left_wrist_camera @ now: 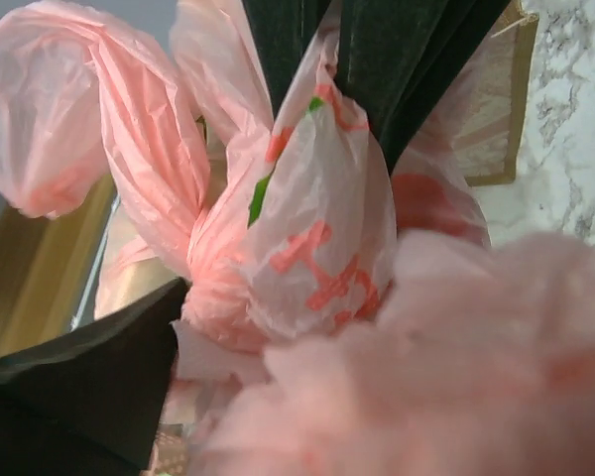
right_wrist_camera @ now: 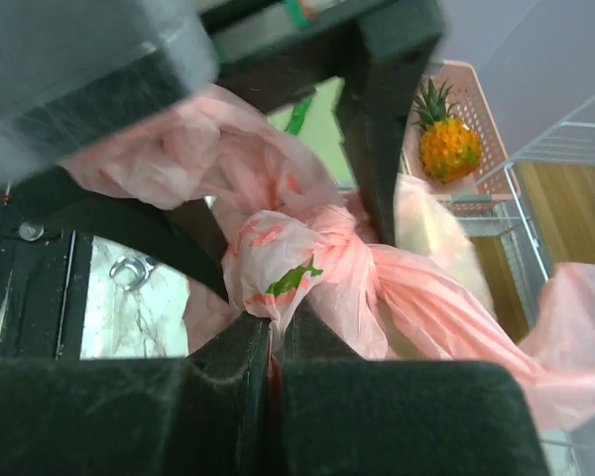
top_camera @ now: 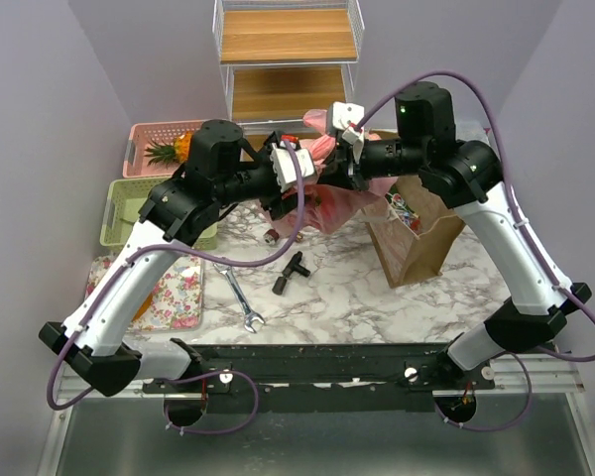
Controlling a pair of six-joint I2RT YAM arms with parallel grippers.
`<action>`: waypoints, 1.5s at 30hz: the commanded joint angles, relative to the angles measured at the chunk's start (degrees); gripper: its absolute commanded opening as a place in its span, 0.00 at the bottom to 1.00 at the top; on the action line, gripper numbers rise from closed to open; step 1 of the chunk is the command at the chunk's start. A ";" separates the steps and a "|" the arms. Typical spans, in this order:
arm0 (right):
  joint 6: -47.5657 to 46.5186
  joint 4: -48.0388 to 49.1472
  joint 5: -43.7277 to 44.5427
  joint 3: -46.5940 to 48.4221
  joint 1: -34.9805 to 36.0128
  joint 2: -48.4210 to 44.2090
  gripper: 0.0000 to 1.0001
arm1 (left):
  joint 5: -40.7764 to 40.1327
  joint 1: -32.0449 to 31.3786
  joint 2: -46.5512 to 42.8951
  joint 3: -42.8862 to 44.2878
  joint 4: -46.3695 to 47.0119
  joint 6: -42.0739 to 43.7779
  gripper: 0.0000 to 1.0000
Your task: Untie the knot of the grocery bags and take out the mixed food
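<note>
Currently I am pinching the pink bag (top_camera: pixel 329 206) just beside the knot (right_wrist_camera: pixel 315 248) with the right tool (right_wrist_camera: pixel 268 342) closed narrow, at upper centre of the overhead view, and, unable to tell whether the left tool (top_camera: pixel 302 186) is gripping, I am risking cinching it tighter or tearing the film.

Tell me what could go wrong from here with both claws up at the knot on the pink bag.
1. The right claw is shut on thin film beside the knot of the pink bag; a hard pull may tear it or cinch the knot tighter.
2. The left claw straddles the knot right next to it, so the two could collide.
3. Pulling may drag the pink bag into the brown paper bag beside it, tipping that.
</note>
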 commanded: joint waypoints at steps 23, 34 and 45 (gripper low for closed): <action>-4.34 -5.56 33.29 3.13 -18.91 3.65 0.99 | 3.59 13.95 -14.34 -12.58 2.32 -17.50 0.00; -25.78 8.42 28.81 -11.95 -23.86 9.85 1.00 | 5.29 15.15 -15.36 -12.44 1.67 -19.52 0.00; -31.39 19.83 18.75 -19.36 -28.19 12.19 1.00 | 6.17 16.99 -18.20 -16.67 0.34 -19.78 0.00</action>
